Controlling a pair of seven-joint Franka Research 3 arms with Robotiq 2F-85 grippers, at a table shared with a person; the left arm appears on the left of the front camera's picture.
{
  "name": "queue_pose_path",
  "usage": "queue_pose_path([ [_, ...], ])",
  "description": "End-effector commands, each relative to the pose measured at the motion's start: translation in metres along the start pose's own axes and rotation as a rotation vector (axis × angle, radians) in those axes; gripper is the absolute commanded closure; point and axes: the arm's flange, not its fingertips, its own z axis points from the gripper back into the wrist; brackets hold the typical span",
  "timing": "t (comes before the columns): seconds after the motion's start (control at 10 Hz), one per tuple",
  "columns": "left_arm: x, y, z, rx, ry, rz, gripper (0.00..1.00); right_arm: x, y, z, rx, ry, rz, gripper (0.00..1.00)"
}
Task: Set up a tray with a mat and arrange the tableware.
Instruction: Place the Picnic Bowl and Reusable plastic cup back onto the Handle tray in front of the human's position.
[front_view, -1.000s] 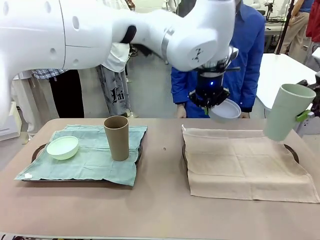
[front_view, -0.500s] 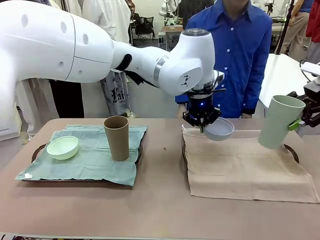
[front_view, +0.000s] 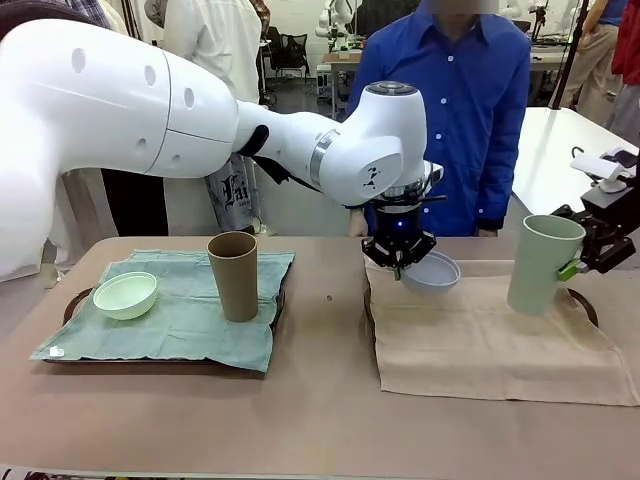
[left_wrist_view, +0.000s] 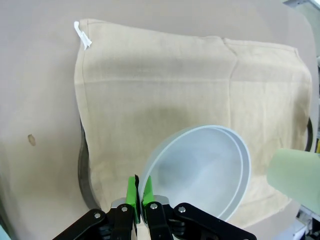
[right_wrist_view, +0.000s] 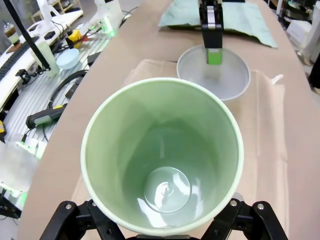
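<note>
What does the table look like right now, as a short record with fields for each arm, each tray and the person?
left gripper: shut on the rim of the white bowl, held tilted over the beige mat
right gripper: clasps the pale green cup over the beige mat's right side
left tray: green mat with pale green bowl and brown cup, both set down
right tray: covered by the beige mat, no tableware set down yet
person: stands at the far side in a blue shirt
</note>
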Motion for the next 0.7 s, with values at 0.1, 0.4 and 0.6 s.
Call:
queue_pose_path([
  [0.1,0.016,-0.004,-0.009,-0.017,0.027,-0.013,0.96,-0.011,-0.016,-0.002,-0.003,0.006,0.011,0.15],
  [0.4,0.022,-0.007,-0.026,-0.056,0.022,-0.033,0.96,-0.016,-0.024,-0.008,-0.024,0.021,0.027,0.15],
  [0.6,0.028,-0.008,-0.037,-0.062,0.038,-0.043,0.96,-0.02,-0.029,-0.009,-0.045,0.03,0.032,0.15],
])
